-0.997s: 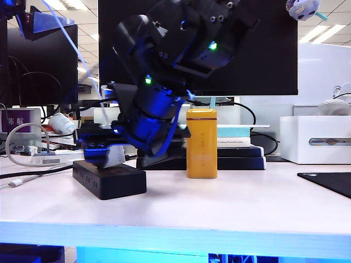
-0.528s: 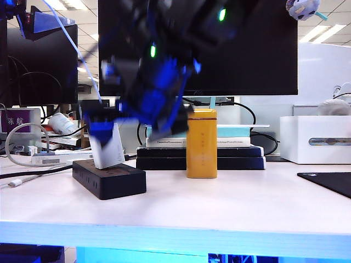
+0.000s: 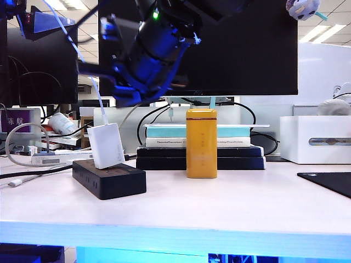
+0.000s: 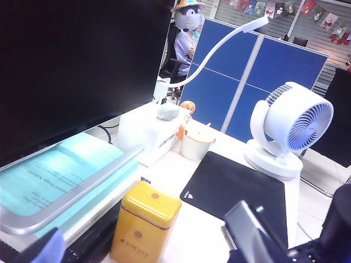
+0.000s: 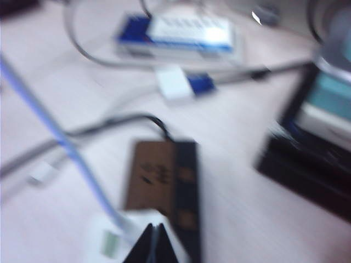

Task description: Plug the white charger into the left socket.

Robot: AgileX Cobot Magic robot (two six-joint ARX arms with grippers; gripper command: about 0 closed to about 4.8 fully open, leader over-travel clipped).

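Bright office light; right wrist view motion-blurred

- The right gripper [image 5: 154, 245] hangs over the black power strip [image 5: 164, 186], jaws closed to a point.
- The white charger [image 5: 112, 241] stands on the strip, its thin cable [image 5: 60, 139] running off.
- All blurred; pale tabletop [image 5: 236, 219] below.

My table [image 3: 230, 203] is white. On it, left and near, lies the black power strip [image 3: 109, 178]. Toward the middle stands a yellow tin [image 3: 201, 143], with a stack of books [image 3: 164, 148] just behind it. Far right sits a white box [image 3: 315, 139], and a black mat [image 3: 329, 182] lies at the right edge.
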